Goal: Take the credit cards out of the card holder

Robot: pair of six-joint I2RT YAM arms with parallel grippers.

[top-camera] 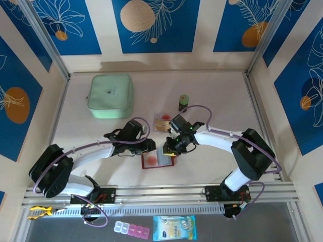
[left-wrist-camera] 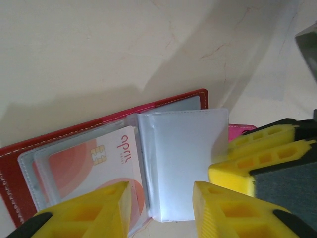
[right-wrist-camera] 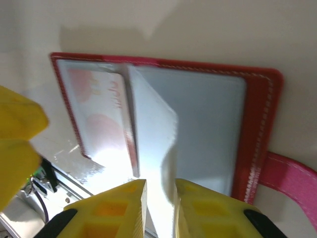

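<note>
left wrist | card holder (left-wrist-camera: 10, 171) flat, red, stitched | sleeves (left-wrist-camera: 188, 163) clear, glossy

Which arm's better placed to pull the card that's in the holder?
Left. The left fingers are open right at the credit card in its sleeve; the right fingers are busy closing on a clear sleeve of the card holder.
</note>
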